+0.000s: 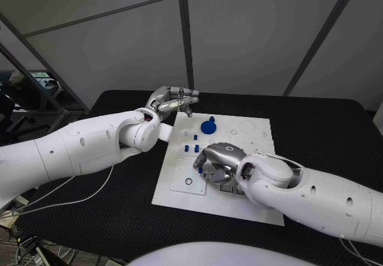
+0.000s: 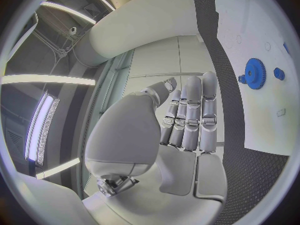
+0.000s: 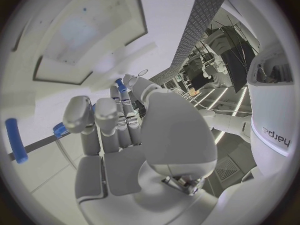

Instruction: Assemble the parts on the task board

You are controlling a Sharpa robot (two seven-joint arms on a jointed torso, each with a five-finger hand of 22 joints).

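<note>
A: Where were the hands relative to the task board?

B: The right hand hung low over the board's middle, fingers curled downward. In the right wrist view a small blue peg showed at its fingertips, but the hand was opening, not pinching that peg, though the exact contact was hard to read. The left hand hovered off the board's far-left corner, above the bench, fingers straight and close together, holding nothing.

A: And the other parts?

B: A blue gear sat on the board beyond the right hand, with a small blue knob close beside it in the left wrist view. A few short blue pegs stood between the gear and the right hand. A longer blue pin lay on the board near the right hand.

A: Any recesses on the board?

B: A shallow rectangular pocket lay ahead of the right hand's fingers; it looked nearly bare, save a tiny blue speck. A small ring marked the inset plate at the board's near-left part.

A: How should the step have gone?

B: Probably by keeping the peg upright over its hole, lowering straight, and releasing only once it seated. A tilted peg would likely jam.
</note>
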